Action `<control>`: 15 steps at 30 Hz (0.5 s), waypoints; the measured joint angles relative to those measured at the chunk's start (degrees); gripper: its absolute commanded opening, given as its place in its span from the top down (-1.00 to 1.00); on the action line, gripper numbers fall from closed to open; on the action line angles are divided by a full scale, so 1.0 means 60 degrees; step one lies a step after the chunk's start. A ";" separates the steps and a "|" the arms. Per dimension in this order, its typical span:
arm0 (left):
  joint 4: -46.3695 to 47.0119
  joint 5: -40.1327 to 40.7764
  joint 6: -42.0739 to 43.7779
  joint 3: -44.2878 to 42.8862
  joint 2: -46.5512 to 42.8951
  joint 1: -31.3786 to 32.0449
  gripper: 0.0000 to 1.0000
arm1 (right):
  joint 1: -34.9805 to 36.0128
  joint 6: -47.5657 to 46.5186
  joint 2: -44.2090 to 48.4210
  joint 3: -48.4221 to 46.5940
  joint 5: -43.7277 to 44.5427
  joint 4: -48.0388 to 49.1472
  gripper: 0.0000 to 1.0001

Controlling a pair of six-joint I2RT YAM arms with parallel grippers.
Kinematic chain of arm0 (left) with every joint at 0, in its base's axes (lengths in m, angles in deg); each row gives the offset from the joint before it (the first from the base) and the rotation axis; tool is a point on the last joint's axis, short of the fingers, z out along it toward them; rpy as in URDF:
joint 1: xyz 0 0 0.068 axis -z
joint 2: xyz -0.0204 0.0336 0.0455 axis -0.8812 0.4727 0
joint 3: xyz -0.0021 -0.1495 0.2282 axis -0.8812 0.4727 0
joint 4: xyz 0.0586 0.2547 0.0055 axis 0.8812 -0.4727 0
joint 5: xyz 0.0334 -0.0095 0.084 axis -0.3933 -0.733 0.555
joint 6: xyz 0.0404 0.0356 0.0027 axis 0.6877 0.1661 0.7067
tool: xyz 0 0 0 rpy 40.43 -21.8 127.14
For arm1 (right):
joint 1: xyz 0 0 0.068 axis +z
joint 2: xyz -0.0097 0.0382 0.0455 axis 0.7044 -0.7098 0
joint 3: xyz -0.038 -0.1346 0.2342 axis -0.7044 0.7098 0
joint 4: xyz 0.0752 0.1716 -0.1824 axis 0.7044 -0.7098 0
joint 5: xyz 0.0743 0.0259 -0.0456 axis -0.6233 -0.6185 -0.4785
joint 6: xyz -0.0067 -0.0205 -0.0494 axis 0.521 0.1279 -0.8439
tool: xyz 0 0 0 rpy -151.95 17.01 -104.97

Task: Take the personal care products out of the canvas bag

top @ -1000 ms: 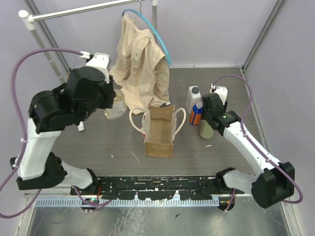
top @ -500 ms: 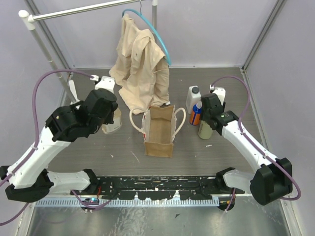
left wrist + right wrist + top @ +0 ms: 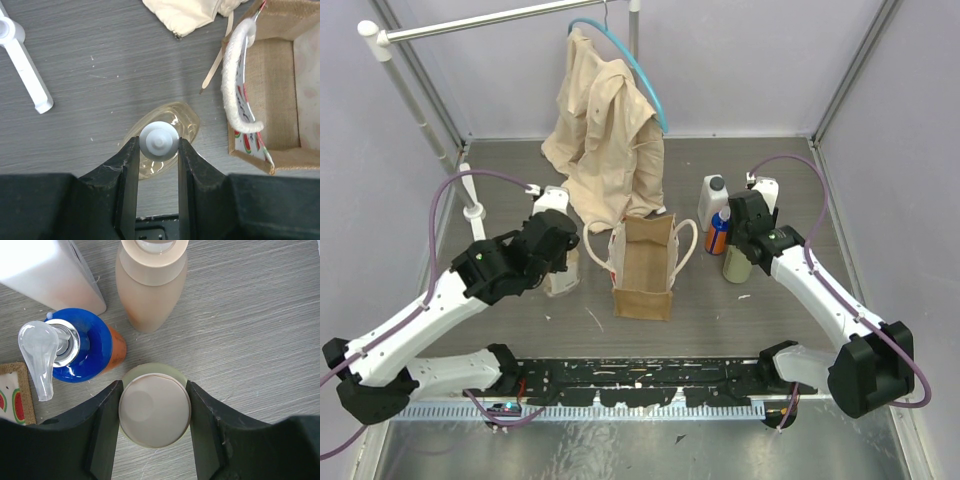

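**Step in hand: set-down.** The left gripper (image 3: 157,150) was closed narrowly on the white cap of the small clear bottle (image 3: 159,140). It held the bottle upright above the bench (image 3: 510,185), just beside the left side of the canvas bag (image 3: 643,270).

The right gripper (image 3: 153,395) was clamped across the cream cap of the pale olive bottle (image 3: 154,412), toward the right edge of the bench. The orange bottle with the blue cap (image 3: 85,347), the peach bottle (image 3: 150,285) and the white jug-shaped bottle (image 3: 47,270) stood clustered just beyond it.

**Container.** The bag stood upright near the middle of the bench with its mouth open. The visible interior held nothing, though its floor was only partly in view.

**Next move.** Once its bottle stood on the bench, each jaw pair would need to part, then rise vertically, to avoid tipping the neighbouring bottles.
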State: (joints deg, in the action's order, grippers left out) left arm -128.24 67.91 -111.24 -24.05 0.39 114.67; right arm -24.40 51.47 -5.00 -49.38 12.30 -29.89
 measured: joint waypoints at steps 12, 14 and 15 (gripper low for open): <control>0.3311 -0.0182 0.0437 0.1563 0.0470 -0.1147 0.74 | -0.0040 -0.0004 0.0000 -0.0007 -0.0036 -0.0004 0.34; 0.3544 -0.0226 0.0484 0.1628 0.0732 -0.1406 0.53 | -0.0044 -0.0011 0.0000 -0.0011 -0.0040 -0.0004 0.34; 0.3632 -0.0259 0.0514 0.1643 0.0867 -0.1468 0.35 | -0.0044 -0.0018 0.0000 -0.0011 -0.0044 -0.0007 0.34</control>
State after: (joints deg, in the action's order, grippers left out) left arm -106.45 66.36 -108.16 -14.19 5.59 105.86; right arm -24.66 51.36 -5.00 -49.45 12.04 -29.93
